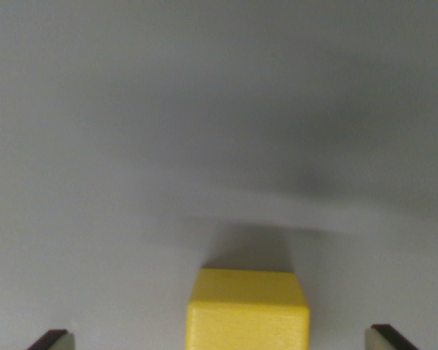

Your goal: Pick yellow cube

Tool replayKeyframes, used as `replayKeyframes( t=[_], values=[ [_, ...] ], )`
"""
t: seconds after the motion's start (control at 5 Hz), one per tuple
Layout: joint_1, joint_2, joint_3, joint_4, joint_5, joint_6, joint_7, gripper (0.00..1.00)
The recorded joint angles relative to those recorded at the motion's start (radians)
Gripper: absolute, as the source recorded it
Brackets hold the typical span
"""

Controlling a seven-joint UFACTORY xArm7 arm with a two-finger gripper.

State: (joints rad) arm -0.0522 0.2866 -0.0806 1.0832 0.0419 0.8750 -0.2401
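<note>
A yellow cube sits on a plain grey surface at the bottom centre of the wrist view, its lower part cut off by the frame edge. My gripper stands open, with only the two dark fingertips showing: one at the bottom left and one at the bottom right. The cube lies between them, nearer the right fingertip, with a wide gap on each side. Neither finger touches it.
The grey surface fills the rest of the view, blurred, with a soft dark shadow at the upper right. A shadow falls just behind the cube.
</note>
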Motion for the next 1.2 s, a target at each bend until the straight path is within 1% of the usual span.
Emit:
replayKeyframes(
  t=[0.2, 0.4, 0.6, 0.8, 1.0, 1.2],
  values=[
    [-0.0041, 0.013, -0.002, -0.023, 0.0045, -0.035, -0.012, 0.00],
    [-0.0041, 0.013, -0.002, -0.023, 0.0045, -0.035, -0.012, 0.00],
    [-0.0081, 0.026, -0.004, -0.046, 0.0088, -0.069, -0.024, 0.00],
    [-0.0081, 0.026, -0.004, -0.046, 0.0088, -0.069, -0.024, 0.00],
    [-0.0116, 0.038, -0.005, -0.066, 0.0126, -0.100, -0.035, 0.00],
    [-0.0116, 0.038, -0.005, -0.066, 0.0126, -0.100, -0.035, 0.00]
  ],
)
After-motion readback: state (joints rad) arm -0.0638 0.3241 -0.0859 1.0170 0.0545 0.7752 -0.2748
